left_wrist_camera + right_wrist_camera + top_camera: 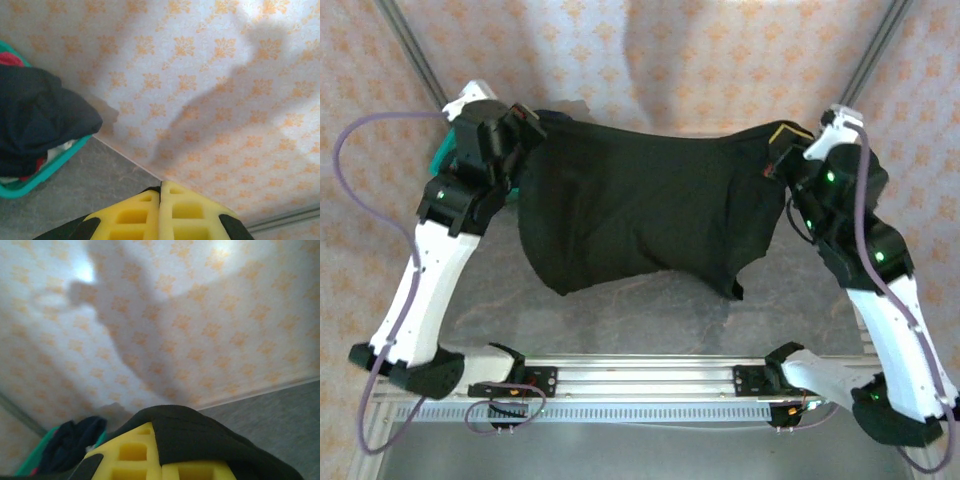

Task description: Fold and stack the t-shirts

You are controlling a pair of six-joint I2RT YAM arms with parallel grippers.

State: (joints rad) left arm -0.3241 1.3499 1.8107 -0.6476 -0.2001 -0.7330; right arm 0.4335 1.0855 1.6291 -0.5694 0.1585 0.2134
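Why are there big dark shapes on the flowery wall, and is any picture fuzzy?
Left wrist view: a long grey shadow crosses the flowery backdrop, with the flowers crisp. Right wrist view: another shadow, a bright glare at top left, everything softer and blurrier. Top view: the black t-shirt is so dark its folds barely show.

An orange-flowered pale backdrop (720, 60) hangs behind a grey tabletop (650, 310). Soft shadows cross it. An aluminium rail (650, 375) edges the near side.

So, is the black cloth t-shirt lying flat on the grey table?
No, the t-shirt hangs stretched between the left gripper and right gripper.
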